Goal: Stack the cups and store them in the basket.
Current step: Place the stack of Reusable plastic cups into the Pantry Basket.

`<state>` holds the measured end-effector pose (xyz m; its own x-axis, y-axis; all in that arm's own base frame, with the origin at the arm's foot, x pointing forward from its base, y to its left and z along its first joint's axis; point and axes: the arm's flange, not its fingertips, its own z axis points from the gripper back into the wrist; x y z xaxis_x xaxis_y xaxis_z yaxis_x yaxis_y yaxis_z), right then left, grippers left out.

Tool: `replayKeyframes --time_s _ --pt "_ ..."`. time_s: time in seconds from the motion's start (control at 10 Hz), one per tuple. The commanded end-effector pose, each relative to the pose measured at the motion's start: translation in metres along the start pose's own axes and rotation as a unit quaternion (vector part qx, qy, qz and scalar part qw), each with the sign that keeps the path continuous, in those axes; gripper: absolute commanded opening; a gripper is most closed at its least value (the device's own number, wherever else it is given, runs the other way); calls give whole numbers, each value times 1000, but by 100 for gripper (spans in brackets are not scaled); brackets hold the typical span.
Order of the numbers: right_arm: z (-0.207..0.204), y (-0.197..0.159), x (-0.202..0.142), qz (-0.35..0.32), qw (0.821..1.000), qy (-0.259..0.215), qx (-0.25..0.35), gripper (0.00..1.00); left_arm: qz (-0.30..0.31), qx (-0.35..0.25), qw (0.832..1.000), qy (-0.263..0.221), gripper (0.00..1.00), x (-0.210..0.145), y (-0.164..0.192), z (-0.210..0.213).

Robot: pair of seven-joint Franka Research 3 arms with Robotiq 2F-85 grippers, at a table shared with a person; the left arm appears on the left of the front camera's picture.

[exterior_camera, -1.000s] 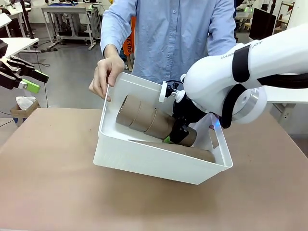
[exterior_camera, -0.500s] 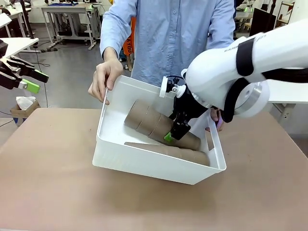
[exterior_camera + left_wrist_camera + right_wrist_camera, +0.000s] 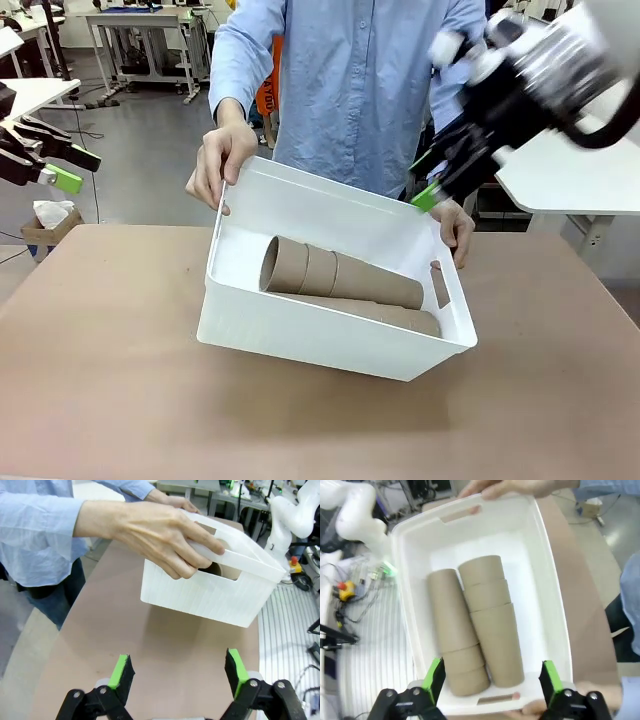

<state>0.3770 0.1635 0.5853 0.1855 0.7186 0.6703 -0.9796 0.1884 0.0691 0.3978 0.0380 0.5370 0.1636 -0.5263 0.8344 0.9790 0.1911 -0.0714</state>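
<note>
The white basket [image 3: 300, 340] is tilted toward me, with the person's hands on both its end rims. Two stacks of tan cups lie on their sides in it: one stack [image 3: 340, 274] on top, the other stack [image 3: 385, 314] below it. From above, the two stacks [image 3: 490, 615] [image 3: 451, 640] lie side by side in the basket [image 3: 547, 580]. My right gripper [image 3: 425, 178] [image 3: 492, 680] hangs open and empty above the basket's right end. At the far left, off the table, my left gripper [image 3: 72, 168] [image 3: 178, 672] is open and empty, facing the basket [image 3: 210, 597].
One hand of the person [image 3: 222, 160] [image 3: 150, 532] grips the basket's left rim and the other hand [image 3: 455, 225] its right rim. The brown table [image 3: 110, 380] lies bare around the basket. A tissue box [image 3: 50, 218] sits beyond the table's left corner.
My right gripper opened, let go of the upper cup stack and rose up and right out of the basket. The stack now lies loose inside. The left arm stayed still.
</note>
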Motion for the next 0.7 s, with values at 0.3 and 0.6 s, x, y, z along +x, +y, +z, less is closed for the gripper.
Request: replayKeyframes --time_s 0.3,0.6 --pt "108 -27 -81 -36 998 -54 -9 100 3 -2 1000 -1 96 1 0 0" --pt "115 -34 -134 -21 996 -83 -10 100 3 -2 1000 -1 96 1 0 0"
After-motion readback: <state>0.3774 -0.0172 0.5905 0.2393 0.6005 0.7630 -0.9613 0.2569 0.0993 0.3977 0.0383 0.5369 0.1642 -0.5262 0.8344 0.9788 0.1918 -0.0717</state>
